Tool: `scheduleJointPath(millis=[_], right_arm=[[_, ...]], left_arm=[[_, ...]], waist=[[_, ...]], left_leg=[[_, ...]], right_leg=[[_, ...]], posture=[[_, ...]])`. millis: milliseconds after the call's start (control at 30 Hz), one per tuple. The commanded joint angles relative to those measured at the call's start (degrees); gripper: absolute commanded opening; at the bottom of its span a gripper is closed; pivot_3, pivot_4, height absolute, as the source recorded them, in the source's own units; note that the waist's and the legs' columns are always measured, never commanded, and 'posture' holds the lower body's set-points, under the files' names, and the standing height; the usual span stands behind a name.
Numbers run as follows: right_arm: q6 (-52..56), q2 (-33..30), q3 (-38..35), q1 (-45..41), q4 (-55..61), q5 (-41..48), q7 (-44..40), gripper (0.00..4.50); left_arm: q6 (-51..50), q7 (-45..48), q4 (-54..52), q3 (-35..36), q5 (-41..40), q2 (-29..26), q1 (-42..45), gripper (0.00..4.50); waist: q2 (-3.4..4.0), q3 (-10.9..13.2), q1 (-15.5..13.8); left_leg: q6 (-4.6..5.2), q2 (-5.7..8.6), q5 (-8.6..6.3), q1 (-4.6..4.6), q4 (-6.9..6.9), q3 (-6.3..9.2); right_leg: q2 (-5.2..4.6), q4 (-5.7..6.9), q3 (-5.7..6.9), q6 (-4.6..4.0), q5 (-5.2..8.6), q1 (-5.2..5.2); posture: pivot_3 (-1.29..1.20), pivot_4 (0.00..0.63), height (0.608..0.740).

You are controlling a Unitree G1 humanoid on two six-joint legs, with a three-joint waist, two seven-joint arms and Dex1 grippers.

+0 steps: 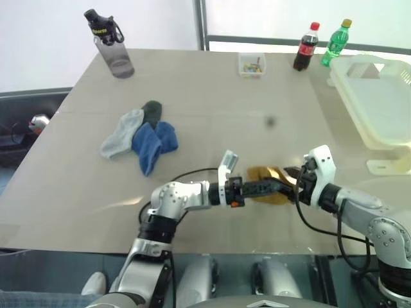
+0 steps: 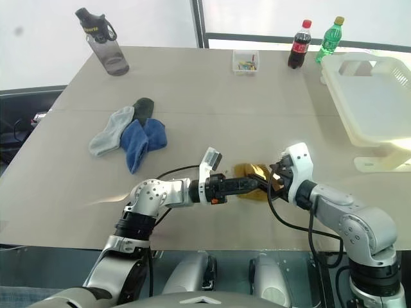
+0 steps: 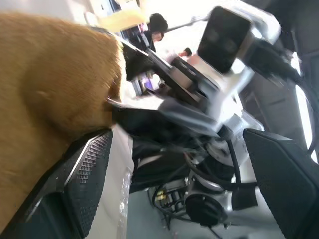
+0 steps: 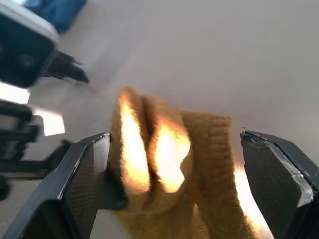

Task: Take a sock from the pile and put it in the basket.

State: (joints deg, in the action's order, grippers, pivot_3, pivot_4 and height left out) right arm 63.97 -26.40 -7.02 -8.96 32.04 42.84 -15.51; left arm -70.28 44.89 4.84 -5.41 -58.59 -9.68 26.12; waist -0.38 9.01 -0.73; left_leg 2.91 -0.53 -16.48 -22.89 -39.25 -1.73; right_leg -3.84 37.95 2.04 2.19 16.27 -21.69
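Observation:
A mustard yellow sock [image 1: 260,174] lies on the table near its front edge, between my two grippers. My left gripper [image 1: 279,187] points to the right and is open, with the sock [image 3: 50,99] lying against one finger [image 3: 87,169]. My right gripper [image 4: 174,139] faces it, open, with its fingers wide on either side of the sock [image 4: 199,144]. The pile [image 1: 144,138] of grey, blue and dark green socks lies at the table's left middle. The cream-white basket [image 1: 379,102] stands at the far right.
A dark water bottle [image 1: 112,45] stands at the far left corner. At the far edge are a small clear box [image 1: 252,64], a cola bottle [image 1: 306,46] and a green bottle [image 1: 336,42]. A seam crosses the table [image 1: 257,115].

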Motion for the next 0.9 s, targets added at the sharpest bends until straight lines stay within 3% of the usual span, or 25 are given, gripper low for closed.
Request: scheduleJointPath(millis=[33,367,633,700,733,767,900], right_arm=[[1.33,-0.29,0.51,-0.62,0.26,-0.47,0.90,4.28],[1.58,-3.62,5.98,1.50,0.18,-4.68,-0.11,4.28],[0.06,-5.30,9.20,2.45,-1.49,-7.72,-2.15,4.28],[-0.55,-6.10,10.49,2.63,-1.96,-8.99,-2.76,3.75],[-0.84,-6.33,10.91,2.72,-2.09,-9.38,-3.07,3.69],[-0.97,-6.44,11.20,2.78,-2.21,-9.60,-3.47,3.21],[-2.06,-7.14,12.75,3.09,-2.16,-10.86,-5.31,3.21]], left_arm=[[-0.10,3.07,-7.25,-0.71,-0.77,-2.44,-1.48,4.50],[11.43,8.31,-22.34,-3.21,9.93,-18.33,-4.81,4.50],[30.55,8.72,-23.79,-2.37,23.76,-24.19,-4.74,4.50],[36.35,10.27,-23.56,-3.85,28.39,-26.16,-5.31,4.50],[38.58,10.67,-23.34,-4.29,30.06,-26.67,-5.54,4.50],[40.39,10.63,-23.07,-4.51,31.46,-26.84,-5.67,4.50],[44.48,7.96,-21.28,-3.60,34.70,-25.11,-6.01,4.50]], waist=[[0.01,0.00,0.03],[0.04,0.00,0.02],[0.04,-0.01,-0.02],[0.04,-0.01,-0.01],[0.04,-0.01,-0.02],[0.04,-0.01,-0.03],[0.03,-0.01,-0.04]], left_leg=[[0.00,0.00,0.00,0.01,0.00,0.00],[0.00,-0.01,0.00,0.03,0.03,0.00],[0.01,-0.02,-0.01,0.05,0.06,0.00],[0.01,-0.02,-0.01,0.05,0.07,0.00],[0.01,-0.02,-0.01,0.05,0.07,0.00],[0.01,-0.02,-0.01,0.05,0.07,0.00],[0.12,-0.02,-0.08,0.05,0.08,0.00]], right_leg=[[-0.01,0.00,0.00,0.00,0.00,0.00],[-0.03,-0.01,-0.02,-0.02,0.01,0.00],[-0.08,-0.04,0.00,-0.02,0.01,0.01],[-0.08,-0.04,0.00,-0.02,0.01,0.01],[-0.08,-0.05,0.00,-0.02,0.01,0.01],[-0.09,-0.06,0.00,-0.03,0.01,0.01],[-0.13,-0.07,0.02,-0.02,0.01,0.01]], posture=[[0.00,0.150,0.740],[0.00,0.150,0.740],[0.00,0.150,0.740],[0.00,0.150,0.740],[0.00,0.150,0.740],[0.00,0.150,0.740],[0.00,0.150,0.740]])
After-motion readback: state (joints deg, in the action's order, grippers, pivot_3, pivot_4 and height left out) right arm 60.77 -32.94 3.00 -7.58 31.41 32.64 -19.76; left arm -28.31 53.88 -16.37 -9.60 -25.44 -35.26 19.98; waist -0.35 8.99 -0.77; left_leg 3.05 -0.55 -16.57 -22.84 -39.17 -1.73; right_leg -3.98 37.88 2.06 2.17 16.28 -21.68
